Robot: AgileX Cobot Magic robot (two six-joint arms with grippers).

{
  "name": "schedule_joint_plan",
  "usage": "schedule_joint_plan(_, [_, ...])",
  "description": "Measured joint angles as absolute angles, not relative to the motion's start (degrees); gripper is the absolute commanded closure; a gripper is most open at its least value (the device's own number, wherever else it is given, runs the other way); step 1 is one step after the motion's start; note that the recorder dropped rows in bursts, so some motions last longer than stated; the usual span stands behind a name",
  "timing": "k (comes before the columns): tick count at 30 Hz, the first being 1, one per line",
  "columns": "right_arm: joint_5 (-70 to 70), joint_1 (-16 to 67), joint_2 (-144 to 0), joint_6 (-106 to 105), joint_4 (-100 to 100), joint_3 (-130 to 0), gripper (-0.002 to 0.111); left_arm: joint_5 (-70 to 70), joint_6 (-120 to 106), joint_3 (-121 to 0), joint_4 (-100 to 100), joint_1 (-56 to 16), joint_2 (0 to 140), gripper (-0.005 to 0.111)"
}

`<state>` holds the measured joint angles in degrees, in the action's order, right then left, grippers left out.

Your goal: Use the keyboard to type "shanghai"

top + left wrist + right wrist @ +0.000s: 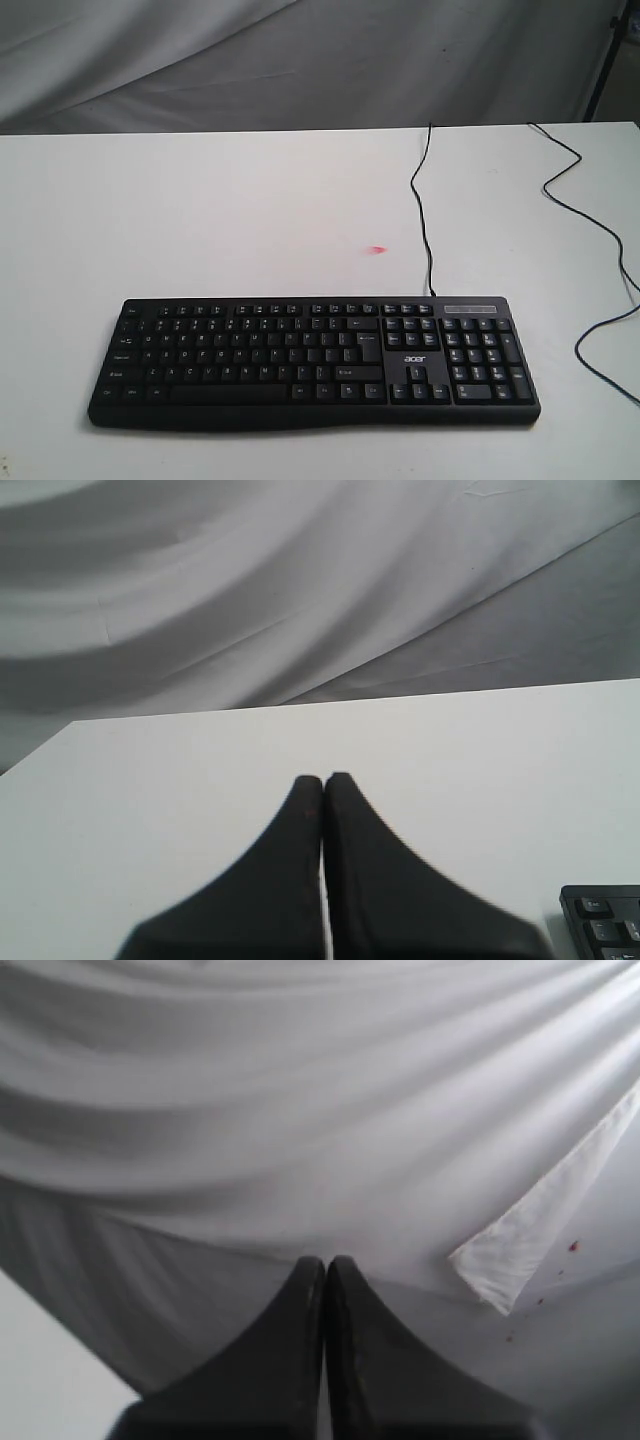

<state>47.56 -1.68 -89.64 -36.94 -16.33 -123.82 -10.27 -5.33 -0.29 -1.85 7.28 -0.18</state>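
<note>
A wide black keyboard (315, 362) with a number pad and a white "acer" logo lies near the front edge of the white table (200, 220). Its thin black cable (421, 210) runs from its back edge to the far side of the table. Neither arm shows in the exterior view. My left gripper (323, 777) is shut with nothing in it, above bare tabletop, and a corner of the keyboard (605, 925) shows beside it. My right gripper (326, 1259) is shut and empty too, facing a white draped cloth (300, 1110).
A second black cable (600, 250) snakes over the right part of the table. A small red spot (376, 250) marks the tabletop behind the keyboard. A grey-white cloth backdrop (300, 60) hangs behind the table's far edge.
</note>
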Motion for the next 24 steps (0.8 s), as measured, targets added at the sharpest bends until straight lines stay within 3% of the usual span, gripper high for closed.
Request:
schedule_joint_plan(14, [66.49,-1.68,-105.06,-51.92,-28.20,-123.82,0.108,-10.27,-5.33,-0.29,-1.85,7.28,-0.18,0.106])
schedule_joint_plan(24, [67.35,-1.32,-108.24,-56.82,-32.77,-117.39,0.108,-10.27,-5.33,-0.29,-1.85,7.28,-0.18,0.106])
